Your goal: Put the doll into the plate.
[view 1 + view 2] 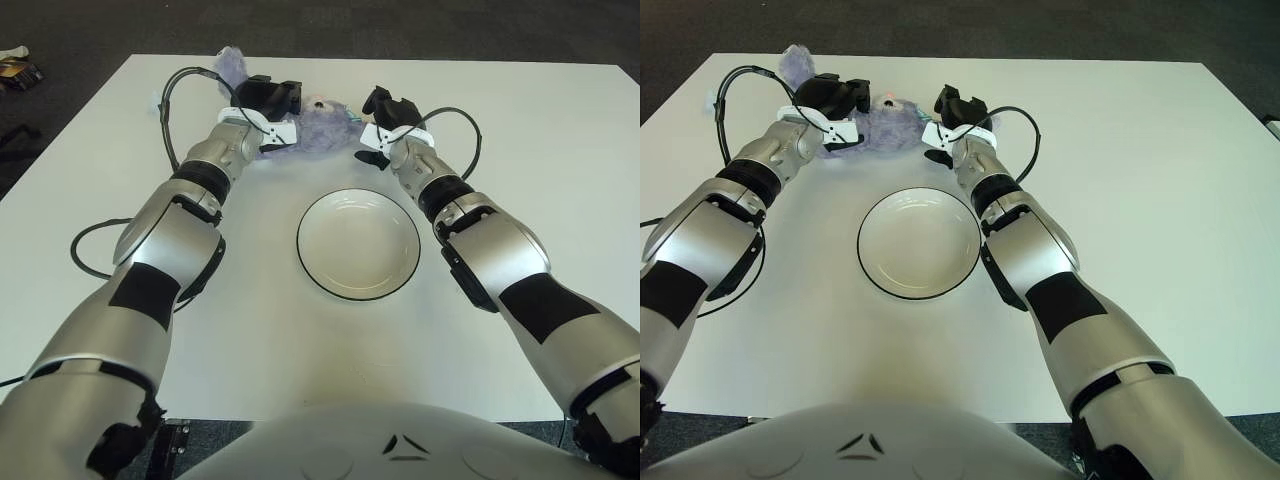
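A purple plush doll lies at the far side of the white table, one fuzzy ear sticking out to the left. My left hand sits on the doll's left part and hides some of it. My right hand is at the doll's right end, fingers spread, its thumb apart from them and nothing held. A white plate with a thin black rim stands empty in the middle of the table, nearer to me than the doll and both hands.
Black cables loop off both forearms above the tabletop. The table's far edge runs just behind the doll, with dark floor beyond. A small object lies on the floor at far left.
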